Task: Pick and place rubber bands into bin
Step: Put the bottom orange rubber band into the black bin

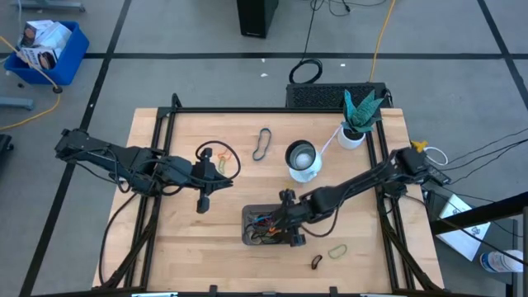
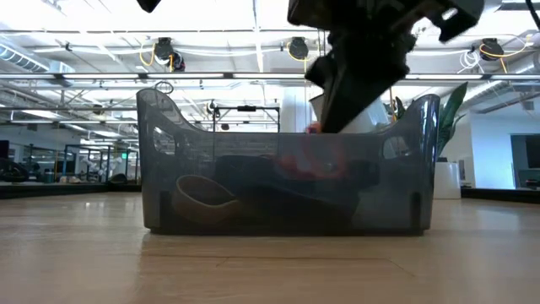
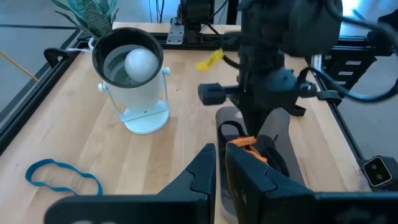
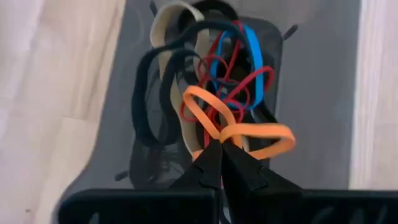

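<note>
Your right gripper [image 4: 219, 149] is pinched shut on an orange rubber band [image 4: 239, 127], right over the bin [image 1: 247, 234], which sits near the front edge of the surface [image 1: 190, 239], a little right of centre. In the right wrist view the orange loop hangs from the closed fingertips above a tangle of bands already lying in the bin: black [image 4: 149, 102], tan [image 4: 171, 15], red [image 4: 231, 84] and blue [image 4: 252, 46]. From table height you see that gripper [image 2: 359, 80] reaching down behind the bin's [image 2: 169, 169] translucent grey wall, with a tan loop [image 2: 202, 194] resting against the bottom. Your left gripper [image 1: 204, 177] hovers over the left-centre of the surface, its fingers [image 3: 202, 174] nearly together and holding nothing. More bands lie loose: a large black loop [image 1: 221, 157] just beside the left gripper, a blue one [image 3: 59, 177] near the white-and-silver cup [image 1: 302, 161], and a green one [image 1: 337, 251] and a small dark one [image 1: 317, 261] just right of the bin. A potted plant [image 1: 356, 120] stands at the back right corner.
</note>
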